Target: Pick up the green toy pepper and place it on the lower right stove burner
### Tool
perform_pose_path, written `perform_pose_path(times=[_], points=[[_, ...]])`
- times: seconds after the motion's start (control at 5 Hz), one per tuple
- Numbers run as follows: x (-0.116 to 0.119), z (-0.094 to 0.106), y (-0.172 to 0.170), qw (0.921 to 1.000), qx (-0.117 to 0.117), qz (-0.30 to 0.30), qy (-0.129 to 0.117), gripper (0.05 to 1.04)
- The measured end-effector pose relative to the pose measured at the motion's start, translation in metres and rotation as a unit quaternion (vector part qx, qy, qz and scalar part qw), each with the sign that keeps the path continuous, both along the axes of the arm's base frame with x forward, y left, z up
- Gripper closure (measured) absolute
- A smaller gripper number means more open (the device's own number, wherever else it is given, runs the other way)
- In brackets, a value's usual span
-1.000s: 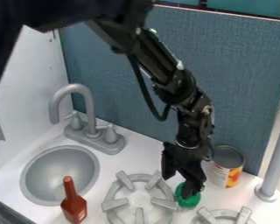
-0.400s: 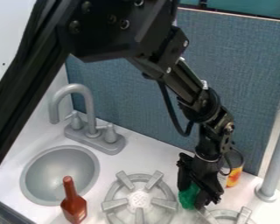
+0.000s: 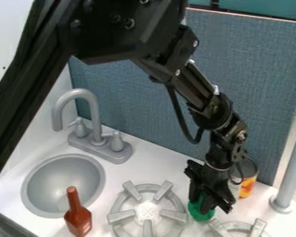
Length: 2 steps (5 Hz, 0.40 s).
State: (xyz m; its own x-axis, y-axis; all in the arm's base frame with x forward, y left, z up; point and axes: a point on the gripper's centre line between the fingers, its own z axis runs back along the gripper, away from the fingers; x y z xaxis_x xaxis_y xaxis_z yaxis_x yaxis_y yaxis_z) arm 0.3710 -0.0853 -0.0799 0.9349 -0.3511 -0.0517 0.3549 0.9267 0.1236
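Just beside the grey burner [image 3: 121, 216], the gripper's [image 3: 210, 206] fingers are closed on a green object [image 3: 201, 215], whose weight the surface [image 3: 127, 172] seemingly bears.

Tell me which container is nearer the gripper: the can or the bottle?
The can, close behind the gripper and partly hidden; the bottle stands well away, by the sink.

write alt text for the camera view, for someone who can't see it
A black gripper grips a green thing between two gray burners, a can behind it. To the left are a red-brown bottle, a round sink and a gray faucet.
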Motion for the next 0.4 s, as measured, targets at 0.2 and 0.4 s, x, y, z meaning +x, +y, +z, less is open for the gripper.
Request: perform_pose_path(times=[0.2,0.4], points=[[-0.014,0.025,0.006,0.9998,-0.001,0.015,-0.013,0.713],[-0.027,0.068,0.011,0.9972,-0.016,0.020,-0.070,0.718]])
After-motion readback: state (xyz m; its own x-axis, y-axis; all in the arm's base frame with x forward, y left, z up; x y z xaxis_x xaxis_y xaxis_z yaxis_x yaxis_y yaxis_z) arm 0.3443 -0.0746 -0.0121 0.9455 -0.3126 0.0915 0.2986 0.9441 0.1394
